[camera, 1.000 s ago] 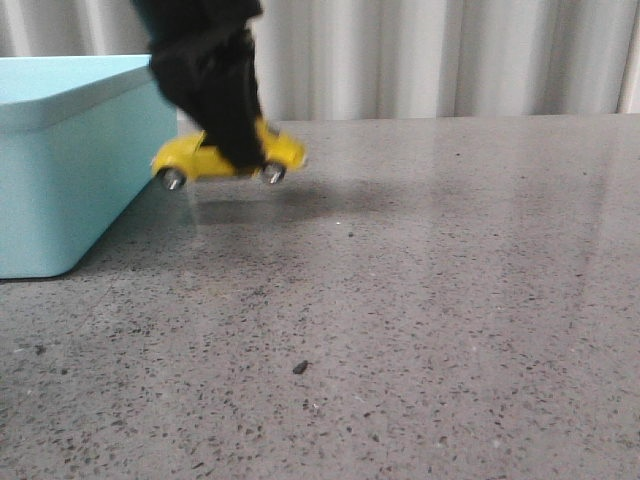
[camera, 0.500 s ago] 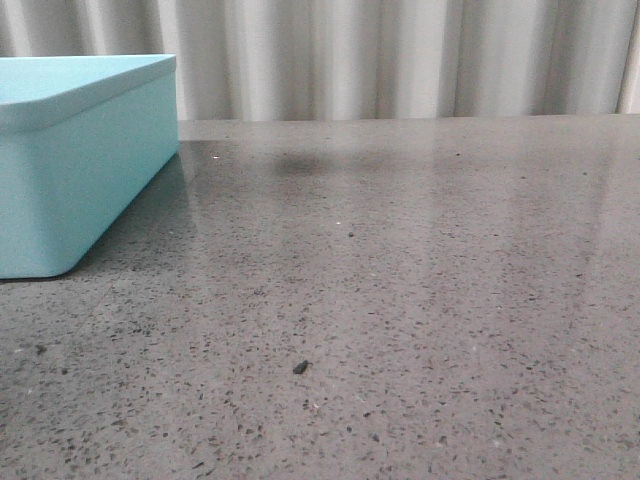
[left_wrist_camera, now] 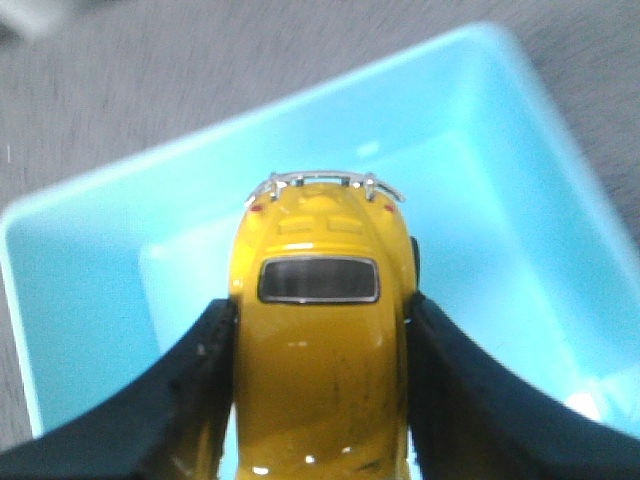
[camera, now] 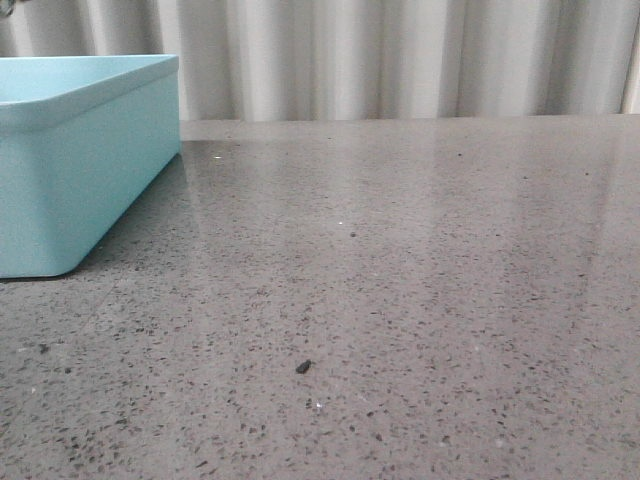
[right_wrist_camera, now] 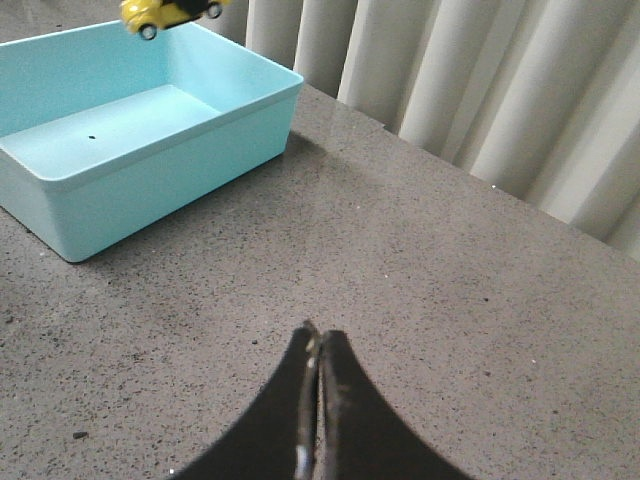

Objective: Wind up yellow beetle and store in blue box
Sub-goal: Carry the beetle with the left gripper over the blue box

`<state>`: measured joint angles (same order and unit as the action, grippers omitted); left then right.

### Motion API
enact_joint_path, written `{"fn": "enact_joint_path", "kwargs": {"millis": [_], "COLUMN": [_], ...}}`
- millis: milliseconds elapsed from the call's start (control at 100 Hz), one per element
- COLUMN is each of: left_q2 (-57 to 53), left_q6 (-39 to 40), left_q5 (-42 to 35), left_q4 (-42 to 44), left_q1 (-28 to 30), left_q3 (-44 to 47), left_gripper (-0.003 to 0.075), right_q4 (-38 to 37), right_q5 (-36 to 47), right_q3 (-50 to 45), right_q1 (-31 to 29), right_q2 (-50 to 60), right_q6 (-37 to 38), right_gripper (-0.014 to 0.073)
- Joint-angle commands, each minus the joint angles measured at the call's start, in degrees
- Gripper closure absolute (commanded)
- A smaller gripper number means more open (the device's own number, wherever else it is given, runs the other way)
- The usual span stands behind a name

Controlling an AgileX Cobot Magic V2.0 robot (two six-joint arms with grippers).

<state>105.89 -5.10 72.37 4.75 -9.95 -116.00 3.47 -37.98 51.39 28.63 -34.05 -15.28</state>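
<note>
Left hand (left_wrist_camera: 318, 400) is gripping the yellow beetle (left_wrist_camera: 320, 330) by its sides, hanging it above the open blue box (left_wrist_camera: 500, 230), right hand (right_wrist_camera: 318, 400) is hovering clenched, empty, over the tabletop (right_wrist_camera: 450, 300).

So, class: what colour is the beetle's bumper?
Shiny silver chrome, on the beetle; the left wrist view shows it best.
</note>
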Motion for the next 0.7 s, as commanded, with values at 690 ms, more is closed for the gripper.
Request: {"fn": "enact_joint_path", "kwargs": {"millis": [690], "left_q2": [-0.72], "left_q6": [2.79], "left_q5": [-0.18], "left_q4": [-0.52], "left_q1": [2.79], "left_q3": [19.00], "left_gripper": [0.0537], "right_q4": [0.12], "right_q5": [3.75], "right_q3": [1.32], "right_q1": [0.02], "right_q2": [-0.02], "right_q6": [-0.50], "right_gripper": [0.0635]}}
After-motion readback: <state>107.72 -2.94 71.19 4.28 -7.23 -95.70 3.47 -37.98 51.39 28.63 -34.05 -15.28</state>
